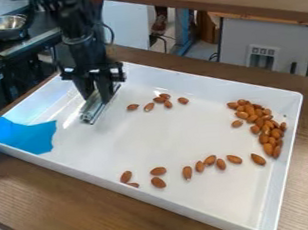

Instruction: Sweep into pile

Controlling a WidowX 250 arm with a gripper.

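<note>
Fingers pinched on a metal bar, my gripper low in the white tray, upper left. Almonds: dense pile at right wall, small cluster right of the bar, rest strung out along near side. Blue sheet over tray's left edge.

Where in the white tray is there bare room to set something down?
The widest bare patch is the middle of the tray, between the small almond cluster, the right-hand pile and the near row. Another lies between that row and the nearest corner. Crowded: the pile and the gripper holding a metal bar.
</note>
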